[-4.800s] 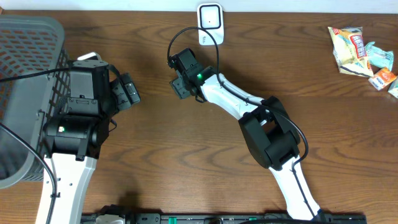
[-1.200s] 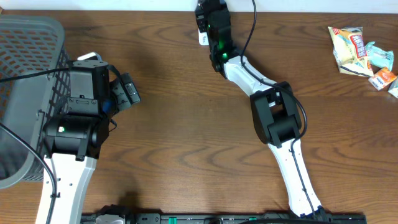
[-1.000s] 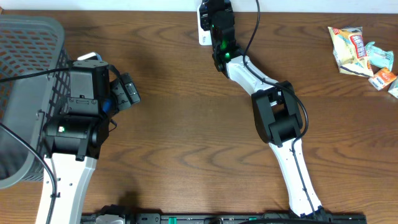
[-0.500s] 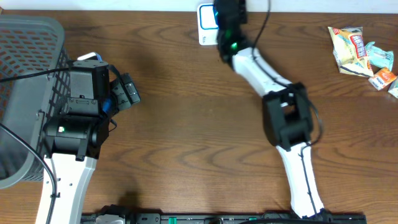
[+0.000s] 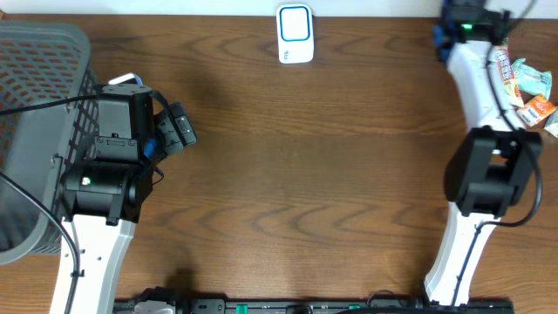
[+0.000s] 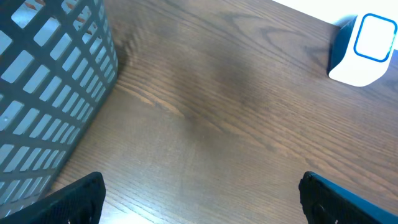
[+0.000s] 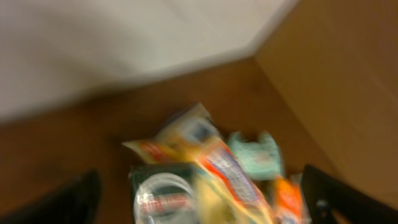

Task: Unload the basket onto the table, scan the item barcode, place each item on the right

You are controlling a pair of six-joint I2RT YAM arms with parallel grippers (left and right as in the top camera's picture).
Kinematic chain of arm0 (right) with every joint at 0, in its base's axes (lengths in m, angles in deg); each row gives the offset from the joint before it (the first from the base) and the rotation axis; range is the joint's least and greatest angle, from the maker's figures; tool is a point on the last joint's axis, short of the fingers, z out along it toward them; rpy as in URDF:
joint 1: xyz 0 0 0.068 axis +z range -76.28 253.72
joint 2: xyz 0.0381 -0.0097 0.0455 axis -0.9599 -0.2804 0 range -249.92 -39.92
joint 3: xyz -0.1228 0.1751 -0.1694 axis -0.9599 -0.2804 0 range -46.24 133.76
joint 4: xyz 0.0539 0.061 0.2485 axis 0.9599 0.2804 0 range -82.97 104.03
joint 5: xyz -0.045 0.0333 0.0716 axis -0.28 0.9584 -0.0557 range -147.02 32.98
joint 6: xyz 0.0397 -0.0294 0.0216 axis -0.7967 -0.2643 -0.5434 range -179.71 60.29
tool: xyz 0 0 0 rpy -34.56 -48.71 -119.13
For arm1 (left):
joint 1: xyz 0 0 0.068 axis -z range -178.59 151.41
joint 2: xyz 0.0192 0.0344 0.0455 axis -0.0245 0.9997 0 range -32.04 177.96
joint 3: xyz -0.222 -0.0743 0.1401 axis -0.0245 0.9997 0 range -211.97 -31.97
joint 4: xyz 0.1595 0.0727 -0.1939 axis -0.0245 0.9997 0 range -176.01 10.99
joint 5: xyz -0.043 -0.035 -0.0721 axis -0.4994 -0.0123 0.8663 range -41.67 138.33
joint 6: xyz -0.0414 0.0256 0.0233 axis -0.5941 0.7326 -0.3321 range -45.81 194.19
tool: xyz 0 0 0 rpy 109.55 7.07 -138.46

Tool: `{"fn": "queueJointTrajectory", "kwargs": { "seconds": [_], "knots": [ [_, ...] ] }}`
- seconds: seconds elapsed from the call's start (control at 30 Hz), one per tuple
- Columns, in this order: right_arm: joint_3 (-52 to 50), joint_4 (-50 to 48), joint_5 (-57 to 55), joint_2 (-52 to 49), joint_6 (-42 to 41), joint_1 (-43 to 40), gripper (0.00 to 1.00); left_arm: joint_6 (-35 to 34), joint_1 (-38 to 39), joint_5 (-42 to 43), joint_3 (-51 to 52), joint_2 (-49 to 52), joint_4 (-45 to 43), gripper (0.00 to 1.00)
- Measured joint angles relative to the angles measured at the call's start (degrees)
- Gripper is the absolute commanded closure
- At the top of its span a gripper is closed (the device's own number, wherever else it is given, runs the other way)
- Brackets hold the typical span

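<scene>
Hanging over the snack pile, right pincer spread wide

Right arm [image 5: 478, 78] is stretched to the far right corner of the counter [image 5: 349, 174], w/ the right pincer [image 7: 202, 205] above the snack packets [image 5: 534, 83]. Its view is blurred. Even so, its fingers [image 7: 68, 199] show at the two bottom corners of the frame, well apart, nothing btwn them. So it's released, gripping nothing.

Under it lie a yellow packet [image 7: 208, 155] w/ red print and a teal packet [image 7: 258, 155] just beside it. An orange packet [image 7: 283, 196] is lower right, and a dark green item [image 7: 158, 186] w/ a clear round window is on the left. All lie close together on the counter; can't tell which touch. Print is too blurred to read.

Scanner [image 5: 296, 33], white w/ a blue-edged window, stands at the back edge of the counter, approx mid-width and well apart from the packets.

Left arm [image 5: 100, 174] sits at the left, just beside the grey basket [image 5: 35, 105]. Left pincer [image 6: 202, 199] is also released, fingers wide w/ bare wood btwn them. The scanner shows upper right in its view.
</scene>
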Motion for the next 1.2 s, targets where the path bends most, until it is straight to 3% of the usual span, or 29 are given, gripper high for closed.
{"fn": "queueJointTrajectory", "kwargs": {
  "seconds": [0.2,0.47,0.6,0.97,1.2],
  "knots": [
    [0.0,4.1,0.2,0.0,0.0,-3.3,0.01,0.0,0.0,0.0,0.0,0.0,0.0,0.02],
    [0.0,8.6,0.9,2.8,-0.2,0.8,0.01,0.0,0.0,0.0,0.0,0.0,0.0,0.02],
    [-0.1,14.4,3.1,9.4,-3.0,5.1,0.01,0.0,0.0,0.0,0.0,0.0,0.0,0.02],
    [-0.6,35.1,9.2,34.0,-20.4,14.1,0.02,0.0,0.0,0.0,0.0,0.0,0.0,0.02],
    [-17.6,36.5,2.7,48.3,-26.0,20.1,0.01,0.0,0.0,0.0,0.0,0.0,0.0,0.02]
  ]
}}
